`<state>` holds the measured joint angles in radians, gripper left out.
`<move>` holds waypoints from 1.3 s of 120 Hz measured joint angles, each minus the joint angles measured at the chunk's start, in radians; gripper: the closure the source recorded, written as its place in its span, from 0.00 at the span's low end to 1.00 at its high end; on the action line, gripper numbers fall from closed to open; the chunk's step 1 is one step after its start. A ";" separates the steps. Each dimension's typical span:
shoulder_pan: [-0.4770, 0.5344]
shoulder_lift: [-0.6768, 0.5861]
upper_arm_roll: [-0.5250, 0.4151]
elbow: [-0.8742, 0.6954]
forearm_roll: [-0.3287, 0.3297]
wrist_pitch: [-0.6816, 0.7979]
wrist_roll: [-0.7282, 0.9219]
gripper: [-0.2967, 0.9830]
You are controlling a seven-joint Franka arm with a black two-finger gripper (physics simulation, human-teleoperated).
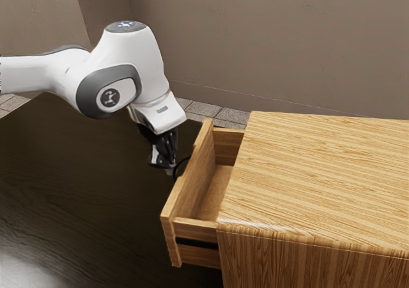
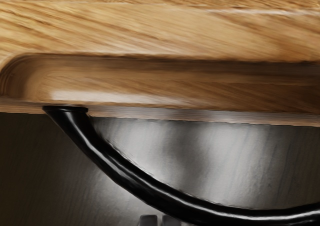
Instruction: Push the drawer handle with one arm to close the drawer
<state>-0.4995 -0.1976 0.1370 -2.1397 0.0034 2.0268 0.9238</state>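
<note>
Drawer: In the exterior view I see the drawer (image 1: 208, 202) pulled out of the wooden cabinet (image 1: 319, 173), its inside open to view and its front facing the exterior view's left.
Handle: The wrist view gives me the black handle (image 2: 85, 136) close up, a glossy curved bar with a flared foot meeting the drawer front below a round-ended recess (image 2: 175, 83) (a detail I'd miss from the side).
Room: The exterior view adds the dark worktop (image 1: 77, 173), grey floor tiles (image 1: 231, 115) and a plain brown wall (image 1: 275, 45).
Markings: On the white arm (image 1: 137, 55) there is a round emblem (image 1: 110, 98) on a grey-ringed joint cover, and a small bluish mark (image 1: 126, 25) on the top cap; I can read no lettering in either.
End effector: My end effector (image 1: 170, 169) points down just outside the drawer front, at the handle. In the wrist view the tips of the end effector (image 2: 160, 220) sit together with a mere slit between them, gripping nothing, right by the bar's curve (whether they touch it, I can't tell).
Task state: The drawer stands open.
</note>
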 joint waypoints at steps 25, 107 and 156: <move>-0.054 0.014 0.000 0.030 -0.016 -0.002 -0.013 0.85; -0.156 0.101 0.002 0.142 -0.058 -0.024 -0.070 0.85; -0.173 0.107 0.002 0.151 -0.067 -0.024 -0.101 0.85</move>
<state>-0.6724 -0.0903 0.1392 -1.9888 -0.0633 2.0027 0.8231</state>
